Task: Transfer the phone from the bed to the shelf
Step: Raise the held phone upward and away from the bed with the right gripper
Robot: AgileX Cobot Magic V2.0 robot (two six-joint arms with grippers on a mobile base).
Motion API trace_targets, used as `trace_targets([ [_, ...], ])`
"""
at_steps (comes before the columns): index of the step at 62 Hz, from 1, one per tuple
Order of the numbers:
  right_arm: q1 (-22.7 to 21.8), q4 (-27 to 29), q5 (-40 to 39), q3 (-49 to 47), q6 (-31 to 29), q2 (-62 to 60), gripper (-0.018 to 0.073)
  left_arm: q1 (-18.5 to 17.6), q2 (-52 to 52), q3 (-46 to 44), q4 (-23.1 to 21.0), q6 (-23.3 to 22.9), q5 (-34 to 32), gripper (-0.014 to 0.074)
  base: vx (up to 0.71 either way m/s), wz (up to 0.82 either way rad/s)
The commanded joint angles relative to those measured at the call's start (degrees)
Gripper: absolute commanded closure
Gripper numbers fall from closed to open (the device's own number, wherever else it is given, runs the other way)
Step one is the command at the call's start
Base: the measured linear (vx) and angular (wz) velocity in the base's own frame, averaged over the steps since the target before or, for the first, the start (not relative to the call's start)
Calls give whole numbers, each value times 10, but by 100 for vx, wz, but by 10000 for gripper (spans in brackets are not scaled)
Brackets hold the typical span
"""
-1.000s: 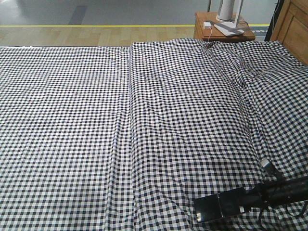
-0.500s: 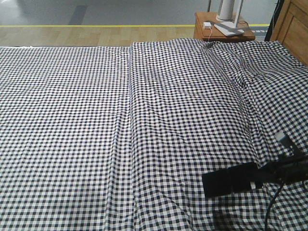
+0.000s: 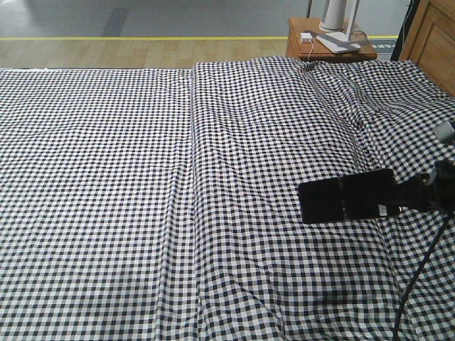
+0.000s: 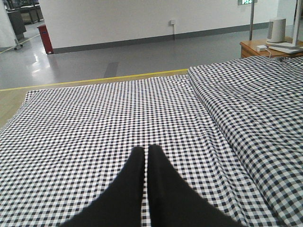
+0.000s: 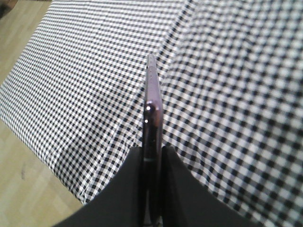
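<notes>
Across nearly the whole front view spreads the bed (image 3: pixel 142 177), its checked sheet wrinkled, with a long fold down the middle. Beyond its far right corner stands a pale wooden unit (image 3: pixel 435 35), only partly in view. It may be the shelf, but too little of it shows to be sure. Beside it sits a small reddish-brown desk (image 3: pixel 334 48) carrying white items.

Above the right side of the bed hangs the phone (image 3: pixel 346 199), flat side up, with a shadow on the sheet lower down, so it looks clear of the fabric. The right tool (image 5: pixel 152 153) is closed on one end of it, and the wrist view shows the slab edge-on between the two fingers. The left tool (image 4: pixel 146 150) is held back out of the front view, pointing nearly level towards the bed, with its fingers pressed together and nothing between them.

Judging by this, the pick-up is done. What remains is the carry off the bed towards the shelf and the setting down on a board.
</notes>
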Motion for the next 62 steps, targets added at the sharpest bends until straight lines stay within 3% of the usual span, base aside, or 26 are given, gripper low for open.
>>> trace_targets([
  [1, 39, 41, 76, -10, 5, -54, 563, -2, -8, -12, -5, -3, -41, 595, 0, 0],
  [16, 165, 41, 76, -10, 28, -123, 563, -2, -8, -12, -5, -3, -41, 595, 0, 0],
  [33, 269, 61, 75, -10, 52, -190, 562, -2, -8, -12, -5, -3, -41, 595, 0, 0],
  [48, 325, 62, 75, -10, 76, -237, 562, -2, -8, -12, -5, -3, -41, 595, 0, 0],
  [62, 331, 62, 75, -10, 89, -280, 561, -2, -8, -12, -5, -3, -41, 595, 0, 0],
])
